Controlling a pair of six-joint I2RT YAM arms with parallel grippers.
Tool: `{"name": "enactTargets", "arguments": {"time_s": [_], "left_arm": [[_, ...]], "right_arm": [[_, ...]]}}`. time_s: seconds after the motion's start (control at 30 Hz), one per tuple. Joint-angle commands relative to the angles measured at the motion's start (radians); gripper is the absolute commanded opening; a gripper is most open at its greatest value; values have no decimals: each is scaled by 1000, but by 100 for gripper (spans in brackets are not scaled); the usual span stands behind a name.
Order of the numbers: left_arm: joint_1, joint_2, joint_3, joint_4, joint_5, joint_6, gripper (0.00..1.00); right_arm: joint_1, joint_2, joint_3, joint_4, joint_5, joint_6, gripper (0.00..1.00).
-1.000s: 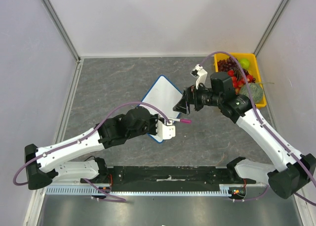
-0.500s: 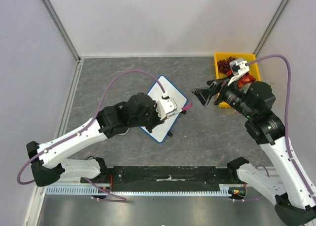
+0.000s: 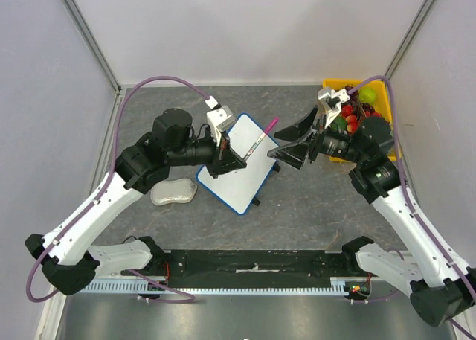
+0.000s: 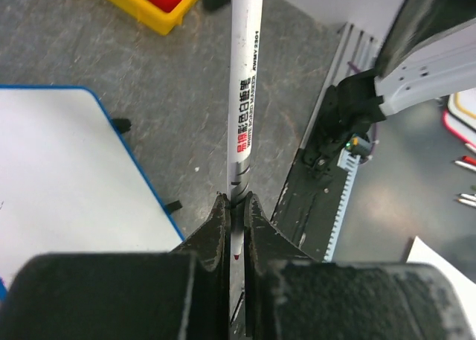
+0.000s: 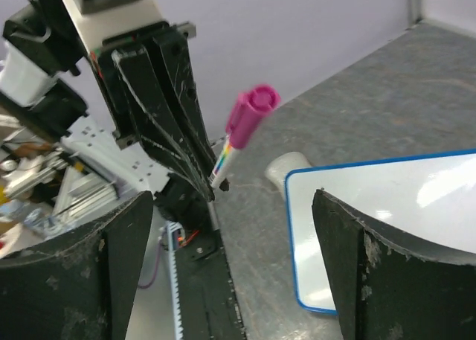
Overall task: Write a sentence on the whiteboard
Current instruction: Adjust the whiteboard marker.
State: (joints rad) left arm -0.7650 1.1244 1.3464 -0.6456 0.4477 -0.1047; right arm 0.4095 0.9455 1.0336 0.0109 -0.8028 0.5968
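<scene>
The whiteboard (image 3: 249,178), white with a blue rim, lies tilted at the table's middle, also seen in the left wrist view (image 4: 67,169) and the right wrist view (image 5: 387,206). Its visible face looks blank; the sentence is not in view. My left gripper (image 3: 240,159) hovers over the board, shut on a white marker (image 3: 258,141) with a magenta cap (image 5: 251,111) that points up and right. The marker's barrel (image 4: 239,117) sticks out from between the left fingertips (image 4: 220,210). My right gripper (image 3: 274,145) stands wide open just right of the cap, not touching it.
A pale grey eraser pad (image 3: 173,192) lies left of the board. A yellow bin (image 3: 374,94) of fruit sits at the back right. The black base rail (image 3: 253,262) runs along the near edge. Purple cables arch over both arms.
My left arm rose and turned above the board, raising the marker. My right gripper pulled away to the right, then came back open toward the cap.
</scene>
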Motion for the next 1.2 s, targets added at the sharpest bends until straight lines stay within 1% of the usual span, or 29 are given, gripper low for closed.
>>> {"name": "enactTargets", "arguments": {"time_s": [0.0, 0.03, 0.17, 0.27, 0.33, 0.4, 0.47, 0.57, 0.67, 0.8, 0.87, 0.9, 1.0, 1.07, 1.17], "left_arm": [[16, -11, 63, 66, 144, -75, 2], [18, -8, 65, 67, 161, -76, 2], [24, 6, 68, 80, 227, -81, 2], [24, 21, 69, 67, 250, -73, 2], [26, 28, 68, 64, 272, -70, 2], [26, 28, 62, 64, 279, -64, 2], [27, 29, 62, 58, 281, -52, 2], [27, 31, 62, 41, 292, -41, 2], [29, 32, 57, 31, 305, -33, 2], [29, 26, 57, 3, 309, -15, 2], [29, 20, 54, -9, 307, -7, 2], [30, 17, 51, -14, 304, -4, 2], [32, 6, 39, -17, 306, 2, 2], [32, -1, 31, -17, 302, 2, 2], [33, -6, 25, -17, 305, 2, 2]], "right_arm": [[18, 32, -81, 377, -190, 248, 91], [31, 39, -81, 398, -191, 256, 89], [101, 70, -58, 359, -174, 213, 82], [141, 85, -46, 345, -165, 193, 78], [149, 91, -37, 328, -164, 182, 71], [152, 96, -30, 314, -171, 166, 58], [152, 96, -23, 282, -167, 143, 48], [152, 98, -14, 242, -156, 118, 43], [152, 102, -14, 236, -157, 118, 29], [152, 105, -10, 210, -161, 103, 26], [152, 102, -9, 207, -161, 103, 29], [152, 102, -10, 207, -161, 104, 33], [152, 104, -7, 199, -164, 103, 38], [152, 108, -6, 195, -170, 97, 39], [152, 113, -6, 192, -182, 93, 36]]}}
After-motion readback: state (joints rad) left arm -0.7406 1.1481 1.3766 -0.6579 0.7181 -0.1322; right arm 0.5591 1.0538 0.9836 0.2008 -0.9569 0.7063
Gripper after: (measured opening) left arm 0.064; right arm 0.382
